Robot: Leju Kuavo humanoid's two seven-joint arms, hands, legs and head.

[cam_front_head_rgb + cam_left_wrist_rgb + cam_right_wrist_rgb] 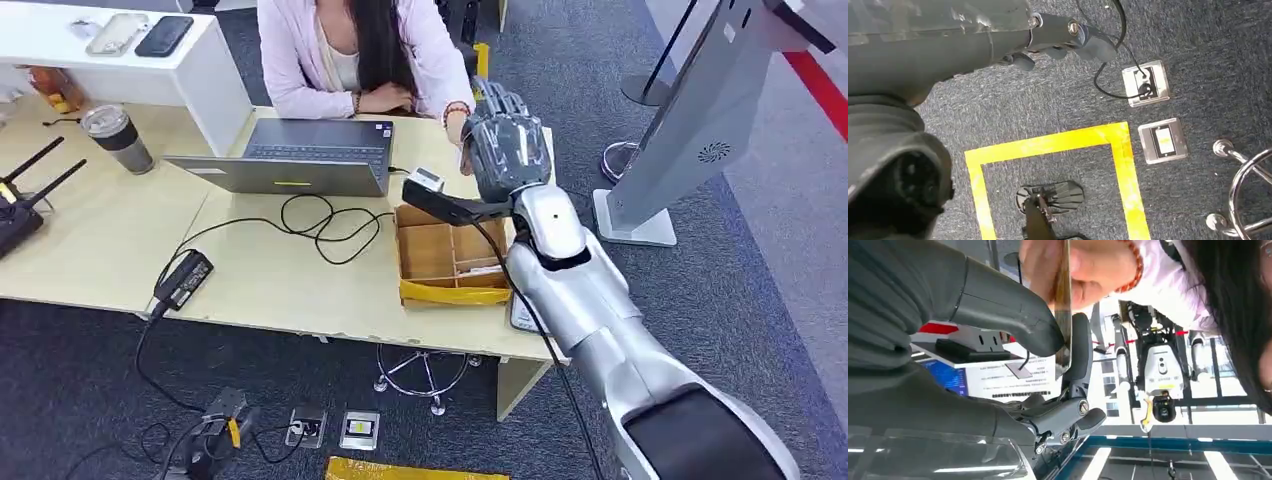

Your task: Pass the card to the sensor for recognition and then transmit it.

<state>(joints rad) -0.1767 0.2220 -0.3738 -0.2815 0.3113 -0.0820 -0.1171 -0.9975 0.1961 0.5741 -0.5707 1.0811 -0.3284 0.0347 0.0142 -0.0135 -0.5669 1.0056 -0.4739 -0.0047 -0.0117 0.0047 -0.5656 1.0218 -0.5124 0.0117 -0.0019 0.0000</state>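
My right hand [508, 145] is raised over the desk's far right corner, back toward the camera, just in front of a seated person. In the right wrist view the card [1064, 300] shows edge-on as a thin strip, pinched between my thumb [1013, 315] and a dark finger [1080, 350]. The person's hand [1093, 270] grips the same card at its other end. A grey standing terminal [700, 120] with the sensor rises to the right of the desk. My left hand [1068, 35] hangs beside my body above the carpet and holds nothing.
On the desk [270, 290] stand a laptop [300, 155], a divided wooden box [440, 255] under my forearm, looped black cables [320, 220], a power brick [183, 278] and a tumbler [118, 138]. A chair base [425, 375] and floor sockets [1145, 82] lie below.
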